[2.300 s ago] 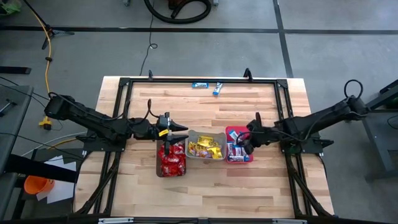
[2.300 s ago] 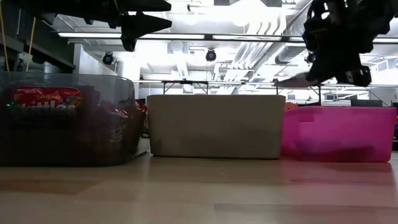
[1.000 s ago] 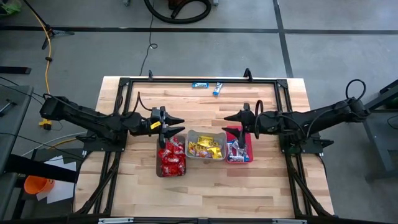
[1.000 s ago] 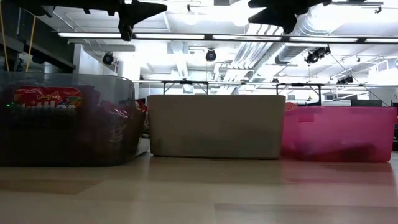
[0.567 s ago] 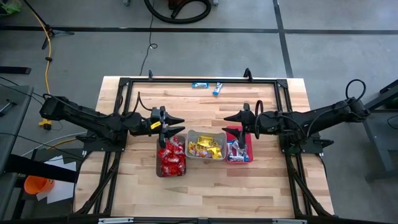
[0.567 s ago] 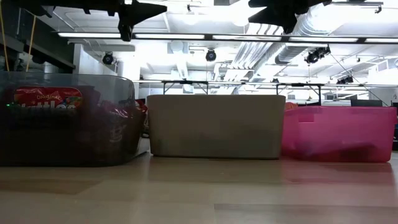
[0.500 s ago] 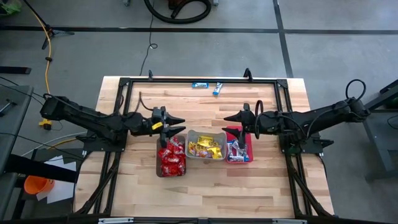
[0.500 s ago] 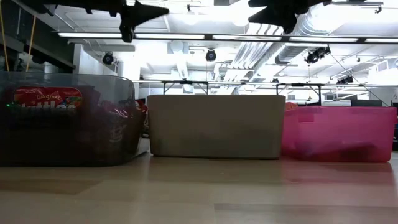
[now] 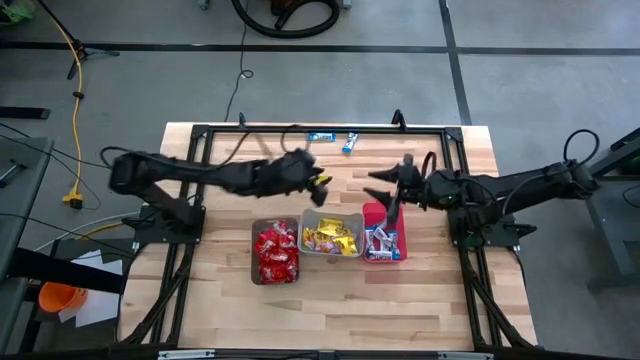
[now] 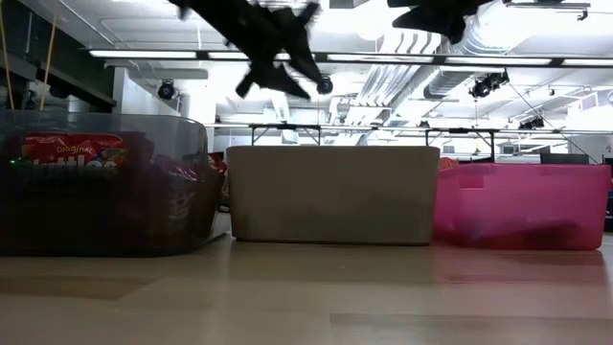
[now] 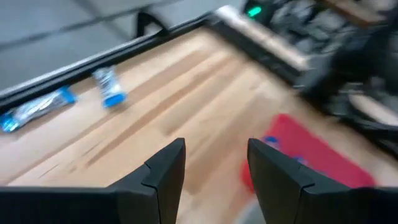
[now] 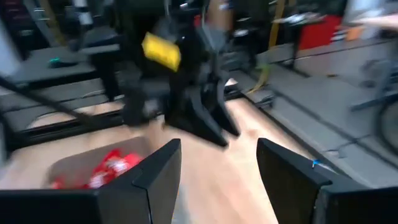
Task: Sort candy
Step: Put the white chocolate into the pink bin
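The candy lies sorted in three bins in a row at mid-table: red packets in the brown bin, yellow packets in the grey bin, blue-and-white bars in the pink bin. Two more blue-and-white bars lie flat on the wood at the far edge, and also show in the left wrist view. My left gripper hovers open above the wood just beyond the grey bin. My right gripper hovers open beyond the pink bin. Nothing is between either pair of fingers.
A black metal frame runs around the tabletop. Bare wood lies between the bins and the far edge, and in front of the bins. The two grippers face each other closely above the table's middle; the right wrist view shows the left gripper.
My left gripper has swung from above the brown bin's far end toward the table's right and far edge, and now hangs beyond the grey bin, still open. My right gripper has shifted slightly toward the far edge. The candy and bins have stayed put.
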Robot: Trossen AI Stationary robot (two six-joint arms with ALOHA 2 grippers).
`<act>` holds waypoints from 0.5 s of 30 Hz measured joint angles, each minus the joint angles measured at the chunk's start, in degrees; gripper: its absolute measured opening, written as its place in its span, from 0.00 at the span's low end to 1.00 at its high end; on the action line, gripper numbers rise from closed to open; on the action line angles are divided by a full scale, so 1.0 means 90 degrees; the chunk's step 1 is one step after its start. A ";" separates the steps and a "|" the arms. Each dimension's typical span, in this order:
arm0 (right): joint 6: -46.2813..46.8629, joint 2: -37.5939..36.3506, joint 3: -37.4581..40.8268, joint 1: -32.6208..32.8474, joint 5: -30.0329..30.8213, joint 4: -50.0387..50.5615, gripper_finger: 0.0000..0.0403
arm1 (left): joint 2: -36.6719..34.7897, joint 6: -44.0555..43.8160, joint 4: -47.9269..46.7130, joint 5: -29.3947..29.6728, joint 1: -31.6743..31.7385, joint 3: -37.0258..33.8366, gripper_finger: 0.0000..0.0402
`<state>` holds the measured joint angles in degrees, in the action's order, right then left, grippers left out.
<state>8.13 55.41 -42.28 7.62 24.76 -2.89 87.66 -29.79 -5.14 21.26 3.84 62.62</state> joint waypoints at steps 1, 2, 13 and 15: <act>-0.0066 -0.0058 0.0000 -0.0055 0.0160 0.0005 0.51 | 0.0231 -0.0128 -0.0207 -0.0007 0.0138 0.0194 0.40; -0.0090 -0.0102 0.0000 -0.0114 0.0314 -0.0009 0.51 | 0.0456 -0.0206 -0.0379 -0.0038 0.0287 0.0372 0.40; 0.0258 -0.0506 0.0000 -0.0793 0.0918 0.0005 0.51 | 0.3029 0.0550 -0.0682 -0.1389 0.1696 0.2730 0.40; 0.0370 -0.0543 0.0000 -0.0879 0.0918 0.0000 0.51 | 0.3504 0.0786 -0.0754 -0.1459 0.1820 0.3249 0.40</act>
<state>11.46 50.52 -42.28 -0.29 33.02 -2.89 119.20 -22.71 -11.92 8.13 20.22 91.86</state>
